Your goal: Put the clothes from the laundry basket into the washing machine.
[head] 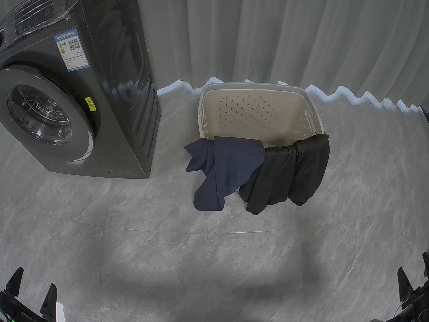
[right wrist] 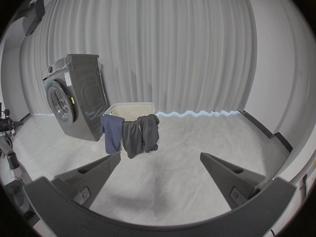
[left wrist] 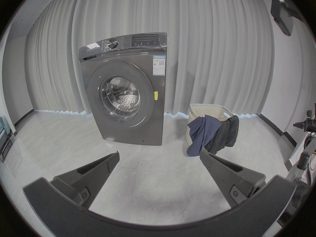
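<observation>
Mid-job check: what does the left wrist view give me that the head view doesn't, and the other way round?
Left wrist view adds: the washing machine face-on with its top dial, and a close look at the left tool, open and empty. Head view adds: a look down into the laundry basket, its perforated far wall bare, plus the right tool at the lower corner. Both: the machine's door shut, and a navy garment and a black garment draped over the basket's front rim.
</observation>
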